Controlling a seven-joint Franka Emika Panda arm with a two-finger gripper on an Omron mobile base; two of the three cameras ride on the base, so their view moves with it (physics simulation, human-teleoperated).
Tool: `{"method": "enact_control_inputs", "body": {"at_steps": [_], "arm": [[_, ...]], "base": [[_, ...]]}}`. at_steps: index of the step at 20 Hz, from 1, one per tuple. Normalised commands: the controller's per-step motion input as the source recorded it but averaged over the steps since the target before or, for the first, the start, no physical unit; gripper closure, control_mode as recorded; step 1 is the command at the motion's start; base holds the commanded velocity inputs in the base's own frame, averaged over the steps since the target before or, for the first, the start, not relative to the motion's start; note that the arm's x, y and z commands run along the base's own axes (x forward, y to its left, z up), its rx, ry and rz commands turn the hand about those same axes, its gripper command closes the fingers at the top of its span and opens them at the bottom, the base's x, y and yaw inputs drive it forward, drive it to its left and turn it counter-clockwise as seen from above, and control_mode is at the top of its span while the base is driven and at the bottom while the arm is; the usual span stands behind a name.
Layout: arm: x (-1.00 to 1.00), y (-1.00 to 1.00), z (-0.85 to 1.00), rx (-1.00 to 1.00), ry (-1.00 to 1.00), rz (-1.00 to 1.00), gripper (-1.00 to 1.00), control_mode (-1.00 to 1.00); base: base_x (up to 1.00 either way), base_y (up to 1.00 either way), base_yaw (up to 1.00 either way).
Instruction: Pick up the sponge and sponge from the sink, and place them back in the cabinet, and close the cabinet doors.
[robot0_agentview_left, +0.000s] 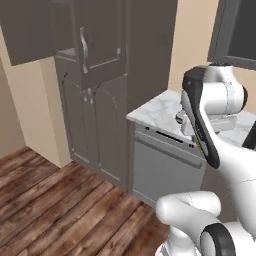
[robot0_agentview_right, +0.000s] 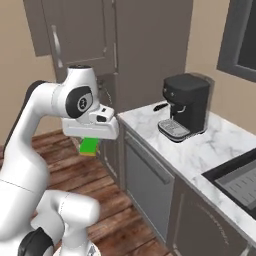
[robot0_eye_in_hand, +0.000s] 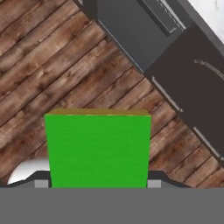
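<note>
Item: sponge (robot0_agentview_right: 89, 146), clenched in our gripper (robot0_agentview_right: 90, 142) over the wooden floor (robot0_eye_in_hand: 52, 65). The cabinet (robot0_agentview_right: 100, 45) stands ahead and above; we judge a lift toward it is needed.

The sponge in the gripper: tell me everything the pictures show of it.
The sponge is a flat rectangular block with a bright green face and a thin yellow layer along one edge. It looks soft and matte. It hangs below the gripper, clamped at its upper part and held in the air above the wooden floor, in front of the lower cabinet fronts. Only the gripper touches it.
</note>
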Motion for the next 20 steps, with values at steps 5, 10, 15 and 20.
{"method": "enact_control_inputs", "body": {"at_steps": [5, 10, 15, 20], "arm": [[0.00, 0.00, 0.00, 0.00, 0.00, 0.00, 1.00, 1.00], [0.00, 0.00, 0.00, 0.00, 0.00, 0.00, 1.00, 1.00], [0.00, 0.00, 0.00, 0.00, 0.00, 0.00, 1.00, 1.00], [0.00, 0.00, 0.00, 0.00, 0.00, 0.00, 1.00, 1.00]], "base": [[0.00, 0.37, 0.43], [0.00, 0.34, 0.45], [-0.02, 0.45, 0.46], [-0.01, 0.69, 0.41]]}}
